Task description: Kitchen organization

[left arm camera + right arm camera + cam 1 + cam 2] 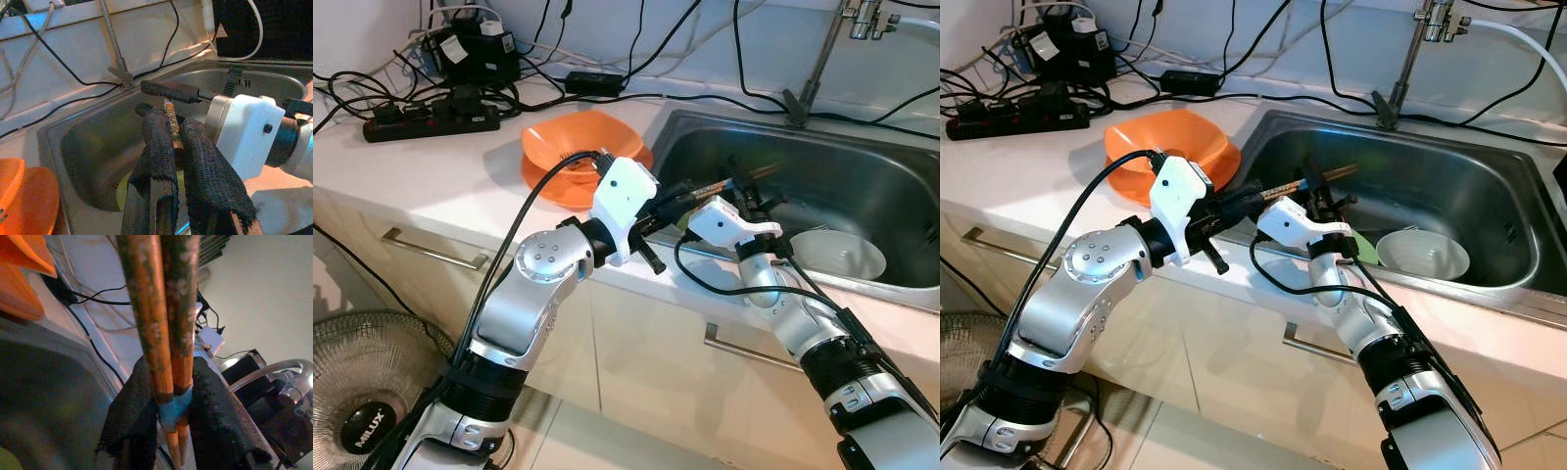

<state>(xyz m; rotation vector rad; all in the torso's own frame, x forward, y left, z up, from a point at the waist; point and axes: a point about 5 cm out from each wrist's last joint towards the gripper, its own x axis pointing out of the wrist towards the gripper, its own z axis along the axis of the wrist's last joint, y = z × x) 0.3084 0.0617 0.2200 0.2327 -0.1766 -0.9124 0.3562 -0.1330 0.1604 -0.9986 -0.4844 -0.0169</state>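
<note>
In the left eye view, both grippers met over the front edge of the sink [901,176]. The left gripper [677,201] reached in from the counter side and the right gripper [749,196] from the front, with a pair of chopsticks [759,173] running between them, their long axis lying roughly across the sink's near-left corner. A white bowl [837,255] sat in the basin, and two stacked orange bowls [573,147] rested on the counter [431,166] just left of the sink.

In the right eye view, the chopsticks' free end pointed toward the back of the basin, and something green [1363,247] lay beside the white bowl.

In the left wrist view, the left fingers [159,142] were nearly closed around the chopsticks, with the right gripper's white housing just beyond them.

In the right wrist view, the right fingers [129,406] were clamped on both chopsticks near a blue band [173,409]. Both arms held the pair, so a handover seemed likely to hinge on which one let go.
</note>
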